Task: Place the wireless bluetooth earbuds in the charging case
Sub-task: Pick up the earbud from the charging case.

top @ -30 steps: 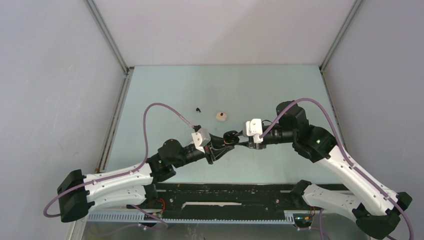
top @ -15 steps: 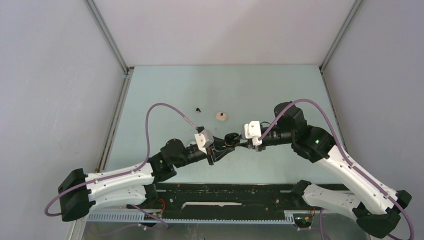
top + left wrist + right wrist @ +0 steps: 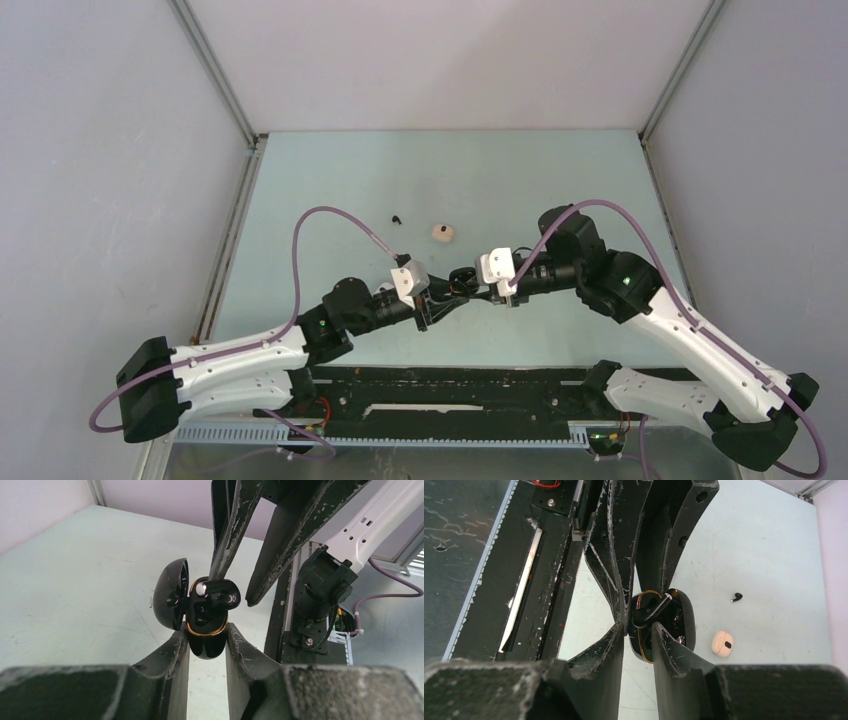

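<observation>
My left gripper [image 3: 207, 630] is shut on the base of a black charging case [image 3: 206, 630] with a gold rim, held above the table with its lid [image 3: 170, 592] open. My right gripper [image 3: 640, 626] is partly open around a black earbud [image 3: 217, 594] with a white tip at the mouth of the case [image 3: 676, 622]. In the top view the two grippers meet at the case [image 3: 461, 278]. A small beige-pink object [image 3: 443, 232] and a small black earbud [image 3: 398, 217] lie on the table farther back; both also show in the right wrist view, beige-pink [image 3: 722, 643] and black [image 3: 736, 597].
The pale green table [image 3: 560, 180] is fenced by grey walls with metal corner posts. A black rail [image 3: 450, 385] with the arm bases runs along the near edge. Purple cables [image 3: 320, 215] loop over both arms.
My right gripper has moved down a little, closing on the black earbud at the case. My left gripper has shifted only slightly. The loose earbud and the beige-pink object have not moved.
</observation>
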